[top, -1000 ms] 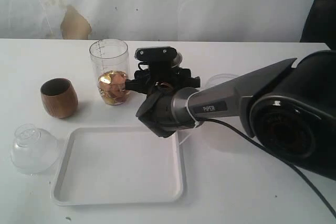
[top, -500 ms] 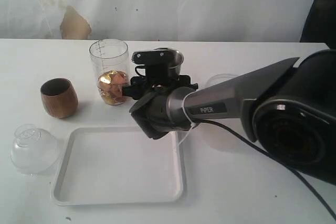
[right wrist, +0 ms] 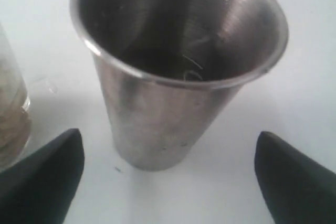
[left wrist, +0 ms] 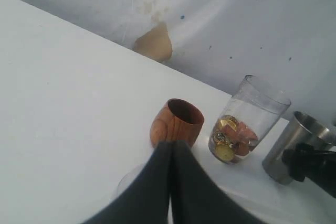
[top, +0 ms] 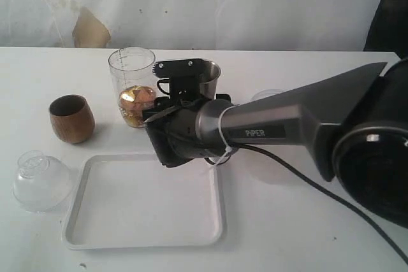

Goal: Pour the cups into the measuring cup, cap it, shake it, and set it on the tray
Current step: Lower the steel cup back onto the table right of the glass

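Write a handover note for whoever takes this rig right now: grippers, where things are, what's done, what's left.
Left gripper: shut, holding nothing.
Right gripper: open, fingers either side of the tumbler, not touching it.
Measuring cup: upright, uncapped, beside the tumbler, gold and copper pieces inside.
Cap: on the table, left of the tray.
Wooden cup: on the table, looks empty.
Frosted cup: mostly hidden behind the right arm.
Done: some pouring.
Left: any remaining pours, cap, shake, set on tray.
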